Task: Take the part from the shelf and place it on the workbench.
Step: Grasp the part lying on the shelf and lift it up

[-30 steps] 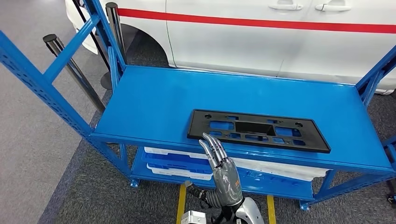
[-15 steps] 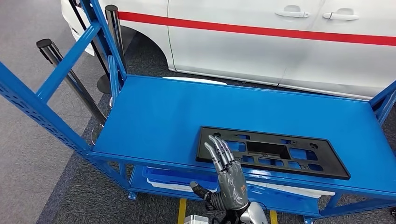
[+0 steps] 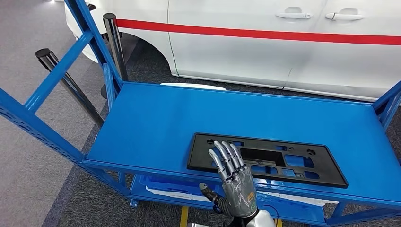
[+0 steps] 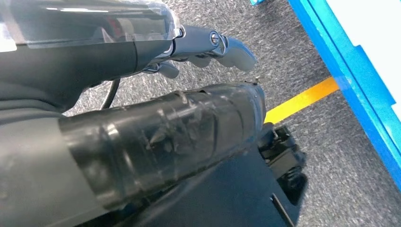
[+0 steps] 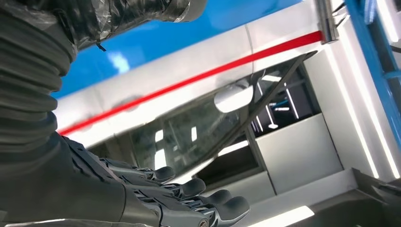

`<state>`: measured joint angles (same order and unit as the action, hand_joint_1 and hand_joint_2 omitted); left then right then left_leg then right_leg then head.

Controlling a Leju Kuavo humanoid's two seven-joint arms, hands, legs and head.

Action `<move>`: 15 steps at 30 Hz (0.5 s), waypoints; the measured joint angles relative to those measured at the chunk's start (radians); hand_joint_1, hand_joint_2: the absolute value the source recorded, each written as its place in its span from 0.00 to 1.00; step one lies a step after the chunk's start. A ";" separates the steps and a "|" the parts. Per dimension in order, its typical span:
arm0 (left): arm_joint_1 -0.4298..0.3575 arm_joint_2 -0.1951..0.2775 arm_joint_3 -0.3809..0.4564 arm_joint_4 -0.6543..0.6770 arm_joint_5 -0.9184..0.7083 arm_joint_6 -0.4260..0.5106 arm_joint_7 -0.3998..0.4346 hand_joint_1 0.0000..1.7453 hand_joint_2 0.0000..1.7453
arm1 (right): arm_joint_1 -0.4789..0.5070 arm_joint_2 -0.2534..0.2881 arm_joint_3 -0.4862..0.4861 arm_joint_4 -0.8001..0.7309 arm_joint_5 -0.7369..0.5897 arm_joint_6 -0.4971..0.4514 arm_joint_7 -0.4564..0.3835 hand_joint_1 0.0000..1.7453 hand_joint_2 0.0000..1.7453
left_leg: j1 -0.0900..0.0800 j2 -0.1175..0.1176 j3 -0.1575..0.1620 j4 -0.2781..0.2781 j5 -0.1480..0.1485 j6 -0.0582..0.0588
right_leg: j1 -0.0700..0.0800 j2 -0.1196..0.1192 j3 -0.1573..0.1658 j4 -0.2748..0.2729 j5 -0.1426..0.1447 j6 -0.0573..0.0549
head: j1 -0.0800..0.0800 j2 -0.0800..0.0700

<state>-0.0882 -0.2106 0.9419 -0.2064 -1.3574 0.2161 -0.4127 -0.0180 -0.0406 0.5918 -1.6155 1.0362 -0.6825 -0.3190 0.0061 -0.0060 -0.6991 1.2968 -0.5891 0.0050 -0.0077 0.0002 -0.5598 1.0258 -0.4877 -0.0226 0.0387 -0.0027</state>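
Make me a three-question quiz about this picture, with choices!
1. Where is the black plastic part?
A. on the floor
B. on the blue shelf's top deck
C. on the car

2. What colour is the stripe on the white car?
A. green
B. red
C. yellow

3. What is the right robot hand doing?
A. open, holding nothing
B. gripping the part
C. holding a cup

Answers:
1 B: the black plastic part lies flat on the blue shelf.
2 B: the stripe along the white car is red.
3 A: the right robot hand has its fingers straight and apart, with nothing in them.
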 joint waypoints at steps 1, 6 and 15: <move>0.000 0.000 -0.001 0.000 -0.001 0.000 0.001 0.00 0.00 | 0.001 -0.002 -0.003 0.000 0.026 -0.003 0.008 0.00 1.00 | 0.001 0.000 0.015 -0.034 0.028 0.000 | 0.000 0.001 0.002 0.000 -0.001 0.000 | 0.000 0.000; -0.006 0.000 -0.004 0.000 -0.003 0.000 0.004 0.00 0.00 | 0.002 -0.009 -0.019 -0.007 0.066 -0.009 0.025 0.00 1.00 | -0.003 -0.001 0.124 -0.261 0.110 0.013 | 0.006 0.002 0.004 0.006 -0.009 0.018 | 0.001 0.000; -0.005 -0.001 -0.010 0.000 -0.004 0.000 0.004 0.00 0.00 | 0.008 -0.019 -0.035 -0.013 0.069 -0.010 0.025 0.00 1.00 | 0.003 0.003 0.133 -0.283 0.122 0.044 | -0.007 0.002 -0.130 0.276 -0.123 0.054 | 0.002 0.000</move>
<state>-0.0932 -0.2117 0.9318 -0.2064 -1.3615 0.2157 -0.4082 -0.0100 -0.0597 0.5568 -1.6289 1.1057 -0.6923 -0.2937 0.0088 -0.0032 -0.5665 1.0138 -0.4667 0.0488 -0.0144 0.0020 -0.6893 1.3016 -0.6109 0.0317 0.0405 -0.0027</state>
